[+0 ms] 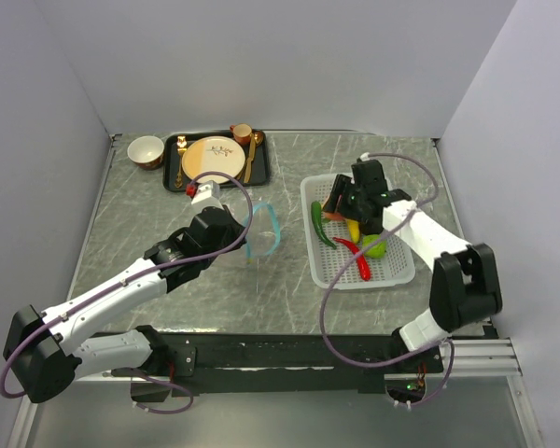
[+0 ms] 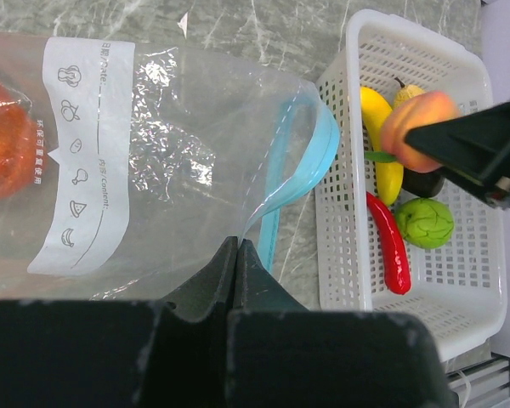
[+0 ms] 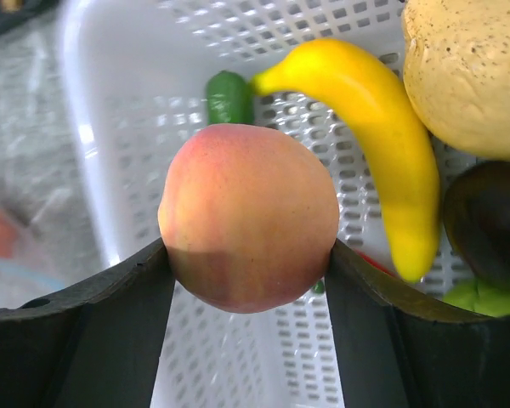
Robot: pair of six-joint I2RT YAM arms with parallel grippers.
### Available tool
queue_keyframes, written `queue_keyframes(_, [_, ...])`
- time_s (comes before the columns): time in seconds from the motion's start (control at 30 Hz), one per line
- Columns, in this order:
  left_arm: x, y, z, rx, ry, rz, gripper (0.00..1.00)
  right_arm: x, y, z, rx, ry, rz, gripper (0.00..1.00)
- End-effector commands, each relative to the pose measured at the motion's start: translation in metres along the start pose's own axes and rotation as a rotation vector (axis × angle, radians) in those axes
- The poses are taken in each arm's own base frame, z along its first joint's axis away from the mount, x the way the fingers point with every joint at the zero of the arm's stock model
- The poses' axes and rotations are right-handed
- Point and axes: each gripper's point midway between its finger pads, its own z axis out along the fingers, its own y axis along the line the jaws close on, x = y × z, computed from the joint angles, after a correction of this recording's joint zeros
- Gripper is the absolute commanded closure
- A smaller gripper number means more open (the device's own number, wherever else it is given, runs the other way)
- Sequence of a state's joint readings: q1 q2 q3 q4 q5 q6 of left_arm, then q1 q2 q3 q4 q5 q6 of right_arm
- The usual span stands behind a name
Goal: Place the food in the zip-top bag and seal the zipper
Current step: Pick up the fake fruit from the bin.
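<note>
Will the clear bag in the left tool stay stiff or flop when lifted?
Probably floppy: the zip-top bag is thin, wrinkled film, and its zipper curls in a loop. Pinched at one edge by the left tool, its mouth may sag shut. The orange food inside could drag it down.

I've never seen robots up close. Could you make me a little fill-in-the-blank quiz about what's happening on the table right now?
1. The jaws of the ____ arm are shut on the edge of the clear bag.
2. The jaws of the ____ arm hold a round orange fruit above the white basket.
3. The banana in the basket is ____.
4. The long chilli in the basket is ____.
Missing words: left, right, yellow, red.
</note>
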State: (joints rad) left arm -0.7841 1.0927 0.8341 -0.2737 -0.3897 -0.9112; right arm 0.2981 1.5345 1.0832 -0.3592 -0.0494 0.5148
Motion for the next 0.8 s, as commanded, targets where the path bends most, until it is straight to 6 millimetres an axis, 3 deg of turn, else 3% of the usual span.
queue_keyframes(0.0, [-0.009, -0.011, -0.005, 0.050, -0.025, -0.019, 0.99, -0.009, 0.014, -0.040, -0.086, -0.059, 0.003, 0.68])
queue_keyframes(0.17, [-0.009, -0.011, -0.005, 0.057, -0.026, -0.024, 0.99, -0.005, 0.057, -0.086, -0.328, -0.087, 0.023, 0.66])
queue_keyframes(0.3, [-0.008, -0.014, -0.005, 0.074, -0.024, -0.033, 0.99, 0.003, 0.088, -0.108, -0.462, -0.080, 0.028, 0.67])
queue_keyframes(0.43, [-0.009, -0.017, -0.006, 0.086, -0.024, -0.043, 0.99, 0.024, 0.129, -0.120, -0.571, -0.027, -0.022, 0.66])
queue_keyframes(0.7, [-0.018, -0.021, -0.013, 0.110, -0.054, -0.051, 0.99, 0.064, 0.188, -0.095, -0.661, 0.097, -0.071, 0.67])
queue_keyframes(0.73, [-0.019, -0.022, -0.014, 0.121, -0.058, -0.055, 0.99, 0.072, 0.192, -0.080, -0.647, 0.137, -0.070, 0.67])
queue_keyframes(0.77, [-0.017, -0.021, -0.014, 0.125, -0.058, -0.057, 0.99, 0.080, 0.200, -0.078, -0.663, 0.172, -0.090, 0.68])
